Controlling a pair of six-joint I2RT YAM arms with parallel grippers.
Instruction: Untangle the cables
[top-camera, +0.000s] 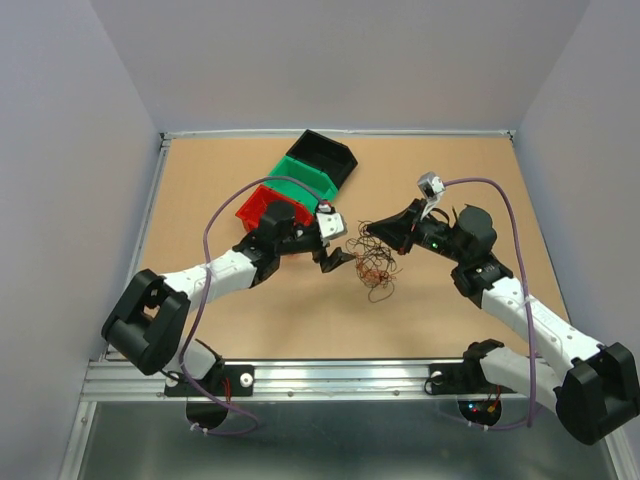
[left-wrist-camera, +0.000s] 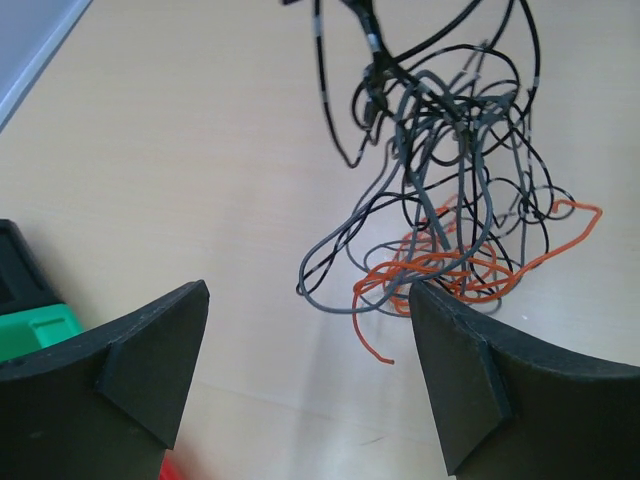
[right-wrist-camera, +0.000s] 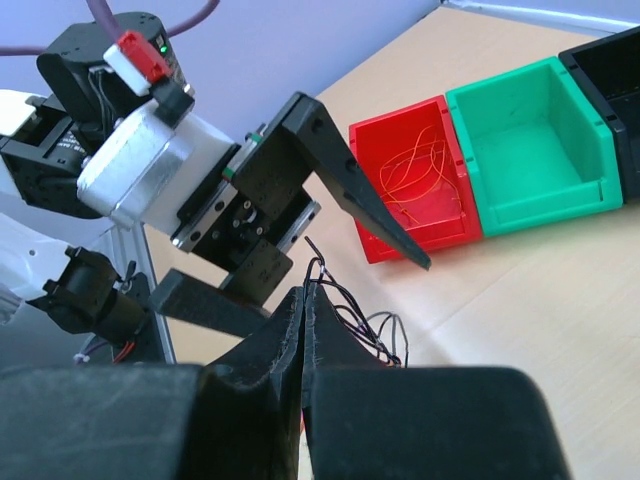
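Nearby: cables (top-camera: 375, 262), red bin (top-camera: 250, 211), green bin (top-camera: 303, 172).

Cables (left-wrist-camera: 440, 200) partly off-frame above

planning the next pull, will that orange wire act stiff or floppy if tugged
Probably floppy: the orange wire hangs in loose curls in the tangle. Likely light, being so thin. It may snag, since it loops through the dark wires pinched by the right gripper.

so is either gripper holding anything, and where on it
right gripper pinches the cables by black strands at the tangle's top; left gripper is open, empty.
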